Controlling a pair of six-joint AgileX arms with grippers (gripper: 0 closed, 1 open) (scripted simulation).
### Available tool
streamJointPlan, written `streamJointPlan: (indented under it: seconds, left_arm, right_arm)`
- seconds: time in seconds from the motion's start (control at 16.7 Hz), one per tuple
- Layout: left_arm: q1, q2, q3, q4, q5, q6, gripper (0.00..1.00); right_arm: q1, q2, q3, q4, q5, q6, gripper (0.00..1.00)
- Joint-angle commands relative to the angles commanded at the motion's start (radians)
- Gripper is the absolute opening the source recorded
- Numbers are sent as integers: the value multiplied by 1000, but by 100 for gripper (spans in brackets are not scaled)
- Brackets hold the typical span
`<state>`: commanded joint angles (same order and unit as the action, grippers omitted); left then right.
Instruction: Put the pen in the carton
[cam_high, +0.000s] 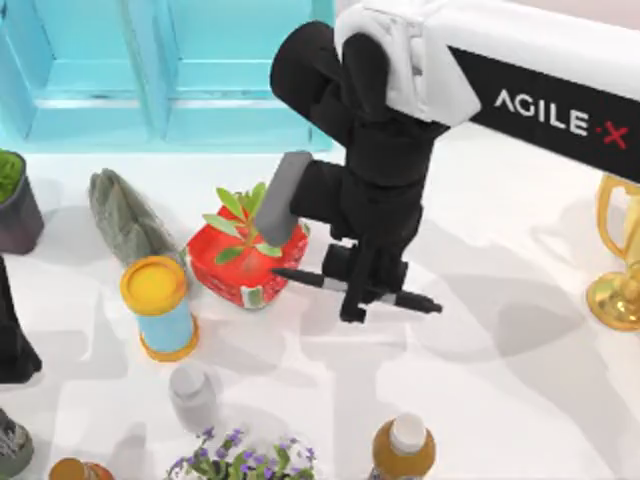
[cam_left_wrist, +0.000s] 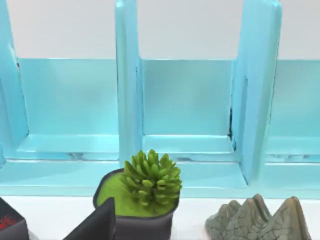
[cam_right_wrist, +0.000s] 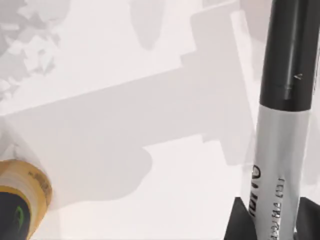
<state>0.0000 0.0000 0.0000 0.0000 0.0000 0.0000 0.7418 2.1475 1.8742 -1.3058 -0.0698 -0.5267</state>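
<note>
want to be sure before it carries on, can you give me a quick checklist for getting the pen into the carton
1. Pen held by right gripper: ok, the fingers close on its barrel.
2. Pen lifted off the table: ok, its shadow lies apart in the right wrist view.
3. Carton located: ok if the red carton with leaves is meant.
4. Carton opening free: not ok, a plant sprouts from the top.
5. Neighbours: cannot tell, the yellow-lidded can stands close beside the carton.
6. Left gripper away: ok, it faces the blue shelf.
</note>
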Motion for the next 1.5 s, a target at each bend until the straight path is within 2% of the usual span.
streamJointPlan:
  seconds: [0.18, 0.36, 0.6, 0.9, 1.08, 1.26, 1.5]
  left_arm:
    - [0, 0, 0, 0, 0, 0, 100]
    - [0, 0, 0, 0, 0, 0, 100]
    - [0, 0, 0, 0, 0, 0, 100]
    - [0, 0, 0, 0, 0, 0, 100]
    - [0, 0, 0, 0, 0, 0, 100]
    - [0, 0, 0, 0, 0, 0, 100]
    - [0, 0, 0, 0, 0, 0, 100]
  right_arm:
    - [-37, -43, 28, -12, 11, 62, 0]
    - [-134, -118, 82, -41, 38, 220, 0]
    - [-340, -211, 146, -96, 91, 554, 0]
    - [-665, -252, 183, -165, 167, 1037, 0]
    - [-861, -233, 181, -190, 203, 1278, 0]
    - [-1026, -177, 149, -209, 218, 1455, 0]
    - [-1168, -83, 80, -223, 209, 1599, 0]
